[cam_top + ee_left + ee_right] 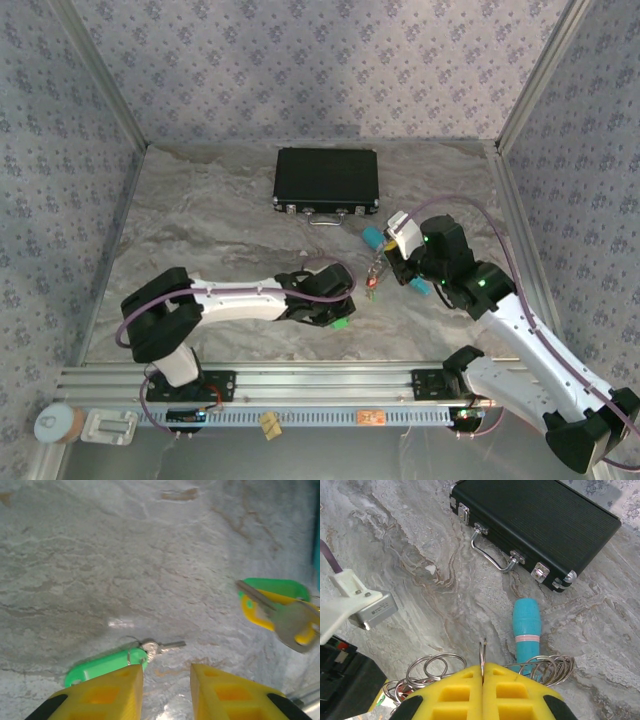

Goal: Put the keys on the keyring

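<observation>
Clamped edge-on in the clenched right jaws: the keyring (482, 655), thin, stiff, slippery. Just ahead of the parted, apparently empty left jaws: 1 green-tagged key (102, 665), light, flat on the surface (150, 555). Best taken by the plastic tag.

The table (200, 230) is a grey, marble-patterned surface, mostly matt with a faint sheen. The black case (540, 520) has a finely ribbed, dull skin. Its handle (492, 555), latches and corner caps are bright polished metal. The teal cylinder (526, 630) looks like smooth plastic. The keyring (432, 667) is thin, shiny silvery wire. The keys (295, 625) have dull grey metal blades and heads, and glossy green and yellow plastic tags. The left gripper (166, 672) and right gripper (483, 672) look like matt yellow plastic.
</observation>
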Controlling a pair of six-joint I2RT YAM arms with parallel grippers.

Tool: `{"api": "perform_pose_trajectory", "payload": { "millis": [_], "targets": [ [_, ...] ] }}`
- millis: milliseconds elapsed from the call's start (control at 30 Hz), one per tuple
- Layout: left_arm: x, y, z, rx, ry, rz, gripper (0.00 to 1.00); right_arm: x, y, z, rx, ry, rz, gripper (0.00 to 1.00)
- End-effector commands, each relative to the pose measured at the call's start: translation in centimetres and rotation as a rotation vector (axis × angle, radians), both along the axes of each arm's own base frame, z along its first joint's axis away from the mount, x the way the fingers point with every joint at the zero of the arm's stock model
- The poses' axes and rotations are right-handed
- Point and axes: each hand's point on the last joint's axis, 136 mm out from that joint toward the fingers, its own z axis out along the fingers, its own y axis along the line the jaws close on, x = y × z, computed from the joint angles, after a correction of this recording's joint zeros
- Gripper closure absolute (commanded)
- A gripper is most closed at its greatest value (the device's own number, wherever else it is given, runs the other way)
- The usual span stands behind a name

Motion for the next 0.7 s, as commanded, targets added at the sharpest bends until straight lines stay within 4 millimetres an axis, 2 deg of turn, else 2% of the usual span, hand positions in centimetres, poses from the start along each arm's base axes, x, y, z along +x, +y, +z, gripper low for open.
{"api": "perform_pose_trajectory", "payload": {
  "millis": [0,133,400,667],
  "targets": [
    [-0.6,0.9,-0.7,0.076,0.101,0.073,0.68,-0.1,0.2,1.1,0.04,-0.02,0.003,1.0],
    [-0.6,1.1,-1.2,0.121,0.129,0.079,0.64,-0.2,0.2,0.9,0.038,-0.016,0.007,1.0],
    [-0.7,0.8,-2.1,0.148,0.166,0.073,0.68,-0.3,0.2,0.8,0.035,-0.009,0.013,1.0],
    [-0.6,0.7,-2.6,0.152,0.184,0.081,0.68,-0.4,0.2,0.8,0.039,-0.007,0.012,1.0]
  ]
}}
